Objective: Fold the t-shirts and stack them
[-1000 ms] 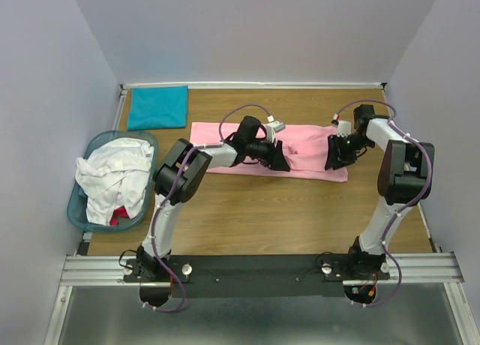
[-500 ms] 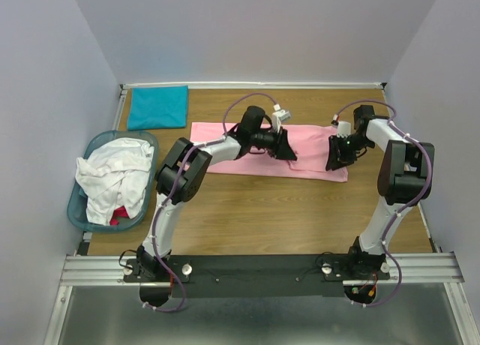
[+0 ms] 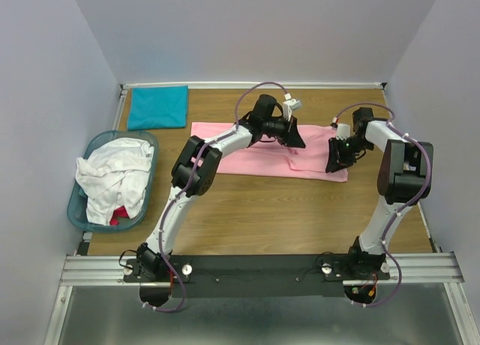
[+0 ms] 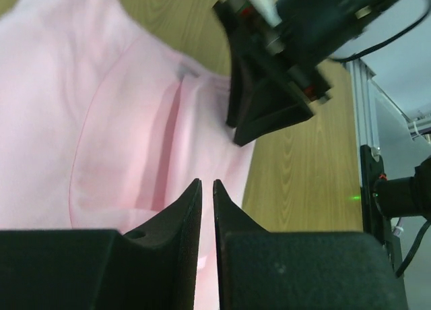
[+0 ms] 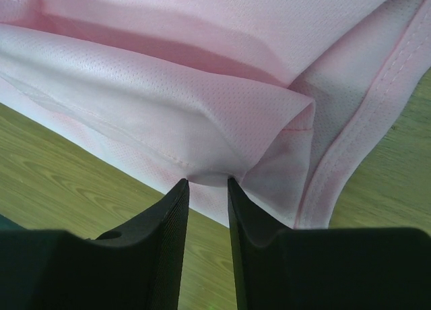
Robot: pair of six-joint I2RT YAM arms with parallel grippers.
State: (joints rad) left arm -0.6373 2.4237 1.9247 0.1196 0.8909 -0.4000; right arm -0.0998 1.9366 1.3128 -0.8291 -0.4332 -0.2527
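Observation:
A light pink t-shirt (image 3: 251, 159) lies spread across the middle of the table, also seen in the left wrist view (image 4: 101, 121) and the right wrist view (image 5: 202, 87). My left gripper (image 3: 295, 139) (image 4: 207, 182) hovers over the shirt, right of its middle, with its jaws almost together and nothing seen between them. My right gripper (image 3: 335, 162) (image 5: 207, 180) is shut on a bunched fold at the shirt's right end, low over the wood; it also shows in the left wrist view (image 4: 269, 101). A folded teal t-shirt (image 3: 157, 107) lies at the far left corner. White t-shirts (image 3: 112, 176) are heaped in the basket.
The light-blue plastic basket (image 3: 77, 204) stands at the table's left edge and also holds something red (image 3: 116, 214). Bare wood (image 3: 277, 210) lies between the pink shirt and the arm bases. Walls close the table on three sides.
My left gripper has moved away from me and to the right, still over the shirt. My right gripper has stayed at the shirt's right end.

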